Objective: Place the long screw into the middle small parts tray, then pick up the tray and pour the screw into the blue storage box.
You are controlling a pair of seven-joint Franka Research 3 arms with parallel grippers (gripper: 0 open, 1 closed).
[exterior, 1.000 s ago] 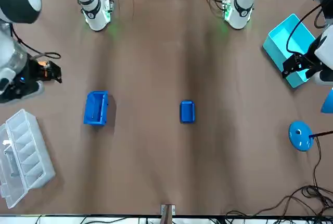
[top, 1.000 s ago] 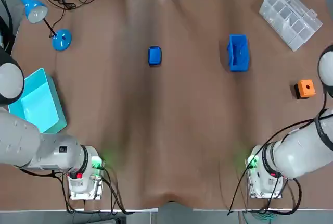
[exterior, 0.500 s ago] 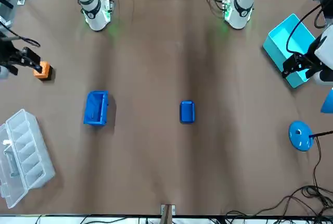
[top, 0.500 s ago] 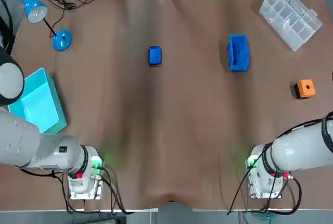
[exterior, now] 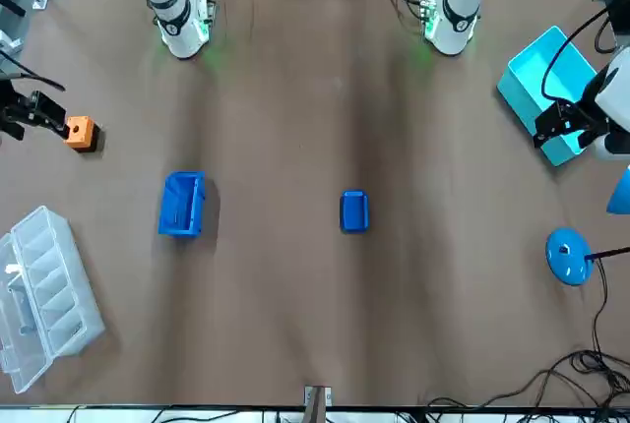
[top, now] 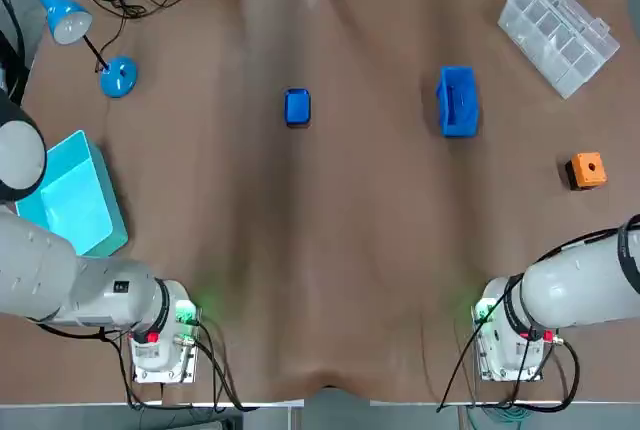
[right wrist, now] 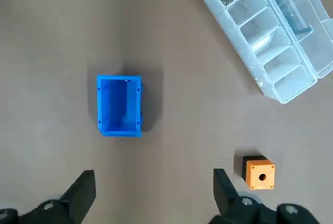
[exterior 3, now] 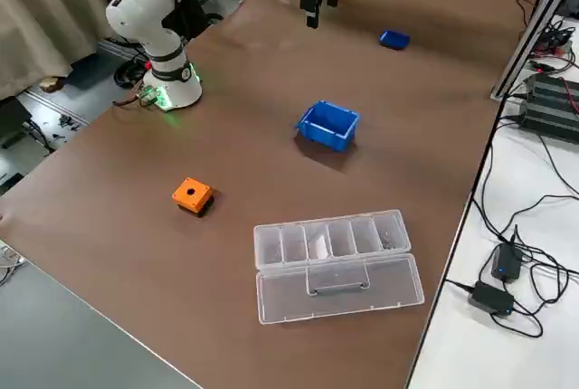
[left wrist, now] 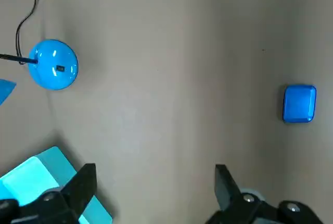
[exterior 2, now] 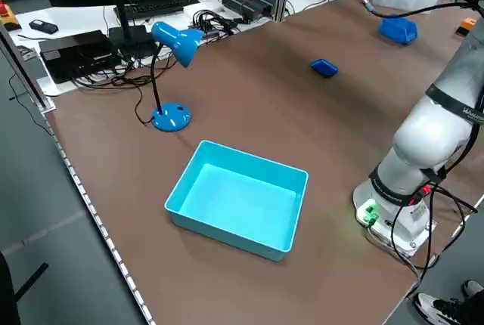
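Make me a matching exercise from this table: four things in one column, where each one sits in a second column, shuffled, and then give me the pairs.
Things:
1. blue storage box
2. orange cube
3. clear compartment case
4. turquoise bin

Places, by the robot's own sides:
A. far right corner of the table
B. left edge, close to the robot
C. right edge, nearer the robot than the clear case
D. right half, level with the small blue tray

Pairs: 1-D, 2-C, 3-A, 4-B.
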